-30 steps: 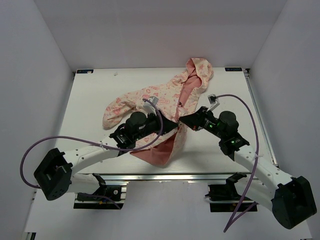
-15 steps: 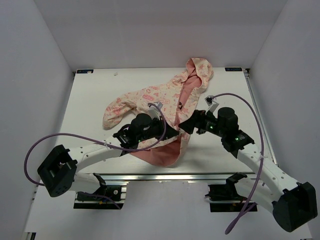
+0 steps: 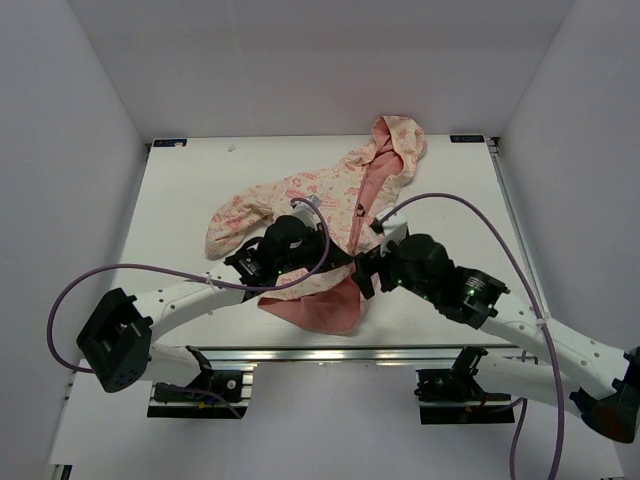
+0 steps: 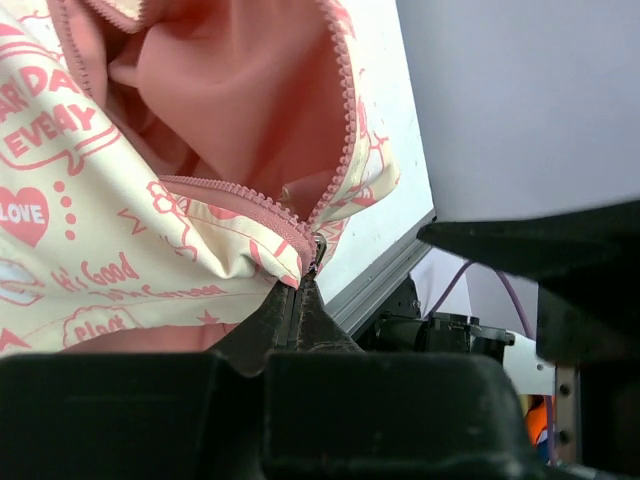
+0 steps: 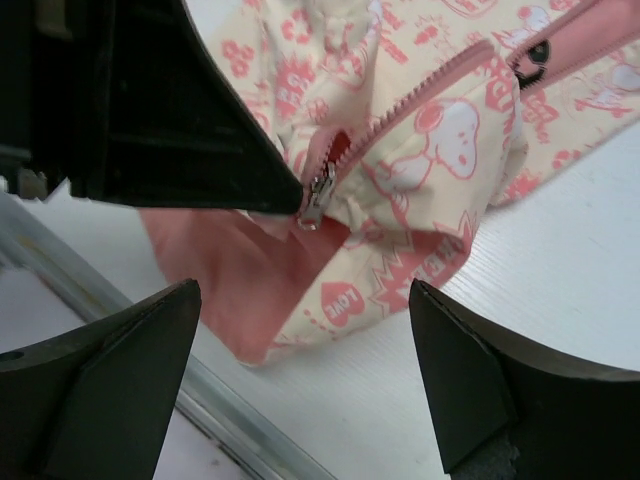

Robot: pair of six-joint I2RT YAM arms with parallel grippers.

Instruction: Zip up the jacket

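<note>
The jacket (image 3: 320, 190) lies spread on the white table, cream with pink print, hood at the far right and pink lining showing at its near end. My left gripper (image 3: 343, 262) is shut on the jacket's bottom edge, right at the foot of the zipper (image 4: 316, 248). In the left wrist view the two pink tooth rows part above the gripper (image 4: 298, 300) and bare lining shows between them. My right gripper (image 5: 305, 300) hangs open just above the metal zipper slider (image 5: 318, 190), touching nothing. The left gripper's dark finger (image 5: 200, 130) ends right beside that slider.
The table's aluminium front rail (image 3: 330, 352) runs just near of the jacket's pink hem and shows in the right wrist view (image 5: 200, 400). Purple cables (image 3: 150, 275) loop off both arms. White walls close in the table on three sides.
My right gripper has opened wide, let go of the jacket and swung nearer, over the zipper's foot. The left gripper stays shut and has shifted slightly with the hem.
</note>
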